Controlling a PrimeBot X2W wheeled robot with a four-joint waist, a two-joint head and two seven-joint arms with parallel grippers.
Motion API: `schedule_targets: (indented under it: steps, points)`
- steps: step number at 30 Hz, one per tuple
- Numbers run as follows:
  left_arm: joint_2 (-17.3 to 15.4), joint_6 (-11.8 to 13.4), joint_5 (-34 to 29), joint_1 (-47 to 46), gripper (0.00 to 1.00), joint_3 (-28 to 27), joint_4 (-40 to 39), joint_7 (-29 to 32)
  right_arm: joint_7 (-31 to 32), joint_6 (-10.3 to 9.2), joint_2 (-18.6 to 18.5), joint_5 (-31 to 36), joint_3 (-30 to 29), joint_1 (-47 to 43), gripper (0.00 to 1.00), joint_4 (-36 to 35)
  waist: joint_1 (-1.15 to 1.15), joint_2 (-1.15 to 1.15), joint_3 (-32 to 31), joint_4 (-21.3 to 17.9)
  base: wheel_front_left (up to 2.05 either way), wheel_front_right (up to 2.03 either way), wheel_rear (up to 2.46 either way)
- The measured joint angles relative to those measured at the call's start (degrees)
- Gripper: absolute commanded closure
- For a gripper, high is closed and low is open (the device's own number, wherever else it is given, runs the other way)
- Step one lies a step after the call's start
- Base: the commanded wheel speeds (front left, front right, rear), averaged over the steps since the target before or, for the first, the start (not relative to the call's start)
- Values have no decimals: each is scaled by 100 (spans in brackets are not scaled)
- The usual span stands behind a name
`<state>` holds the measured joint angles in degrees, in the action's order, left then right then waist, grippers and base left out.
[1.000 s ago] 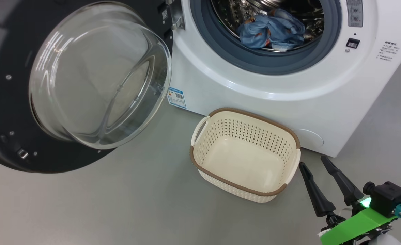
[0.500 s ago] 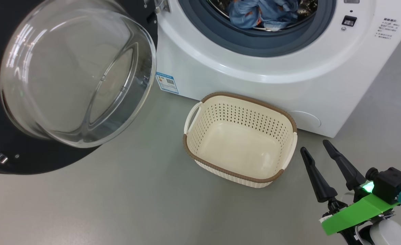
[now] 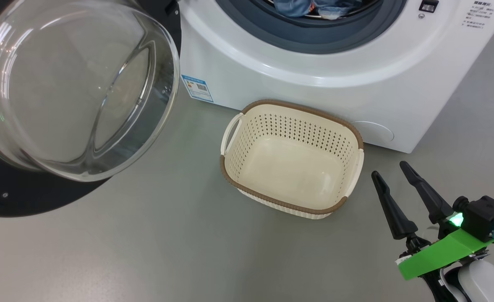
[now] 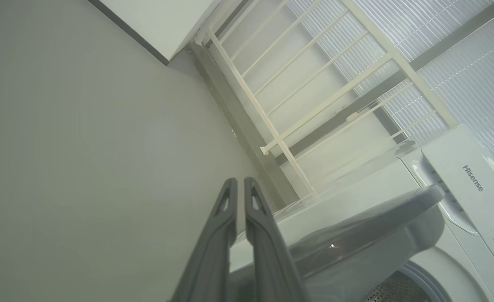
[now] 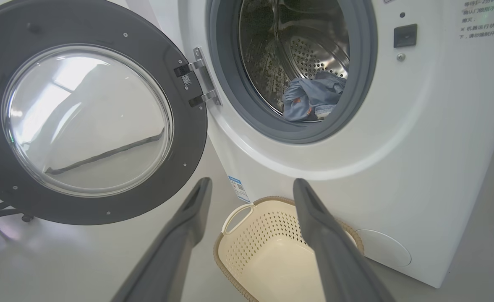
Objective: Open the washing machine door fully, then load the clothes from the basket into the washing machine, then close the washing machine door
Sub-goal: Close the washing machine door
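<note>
The washing machine (image 3: 314, 71) (image 5: 419, 138) stands with its door (image 3: 74, 92) (image 5: 87, 121) swung wide open to the left. Light blue clothes (image 5: 312, 98) (image 3: 309, 6) lie inside the steel drum. On the floor before the machine sits the cream basket (image 3: 291, 157) (image 5: 267, 251), with nothing in it. My right gripper (image 3: 389, 170) (image 5: 251, 186) hovers open to the right of the basket, nothing between its fingers. My left gripper (image 4: 240, 182) is shut and holds nothing; it points past the door's outer side toward a wall.
Grey floor (image 3: 167, 243) lies open in front of the basket and under the door. A white railing (image 4: 314, 96) and window blinds stand beyond the machine in the left wrist view. A chair base (image 5: 3, 214) shows under the door.
The head camera has tilted down and right, so machine, door and basket shifted up and left in its view. The right gripper stays open near the basket.
</note>
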<state>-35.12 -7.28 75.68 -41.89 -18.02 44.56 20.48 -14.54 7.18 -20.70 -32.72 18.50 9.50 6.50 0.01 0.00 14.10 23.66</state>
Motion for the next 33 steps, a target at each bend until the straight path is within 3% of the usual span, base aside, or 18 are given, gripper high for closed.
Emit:
schedule_targets:
  steps: [15, 33]
  points:
    - [-159, 0, 469, -107, 100, 441, 409, 1053, 0, 0, -80, 1, 97, 175, 0, 63, -1, 0, 56, -6, 0, 0, 0]
    - [-296, 1, 893, -67, 100, 722, 280, 2330, 0, 0, -101, 1, 146, 175, 0, 87, -1, 0, -45, 71, 0, 0, 0]
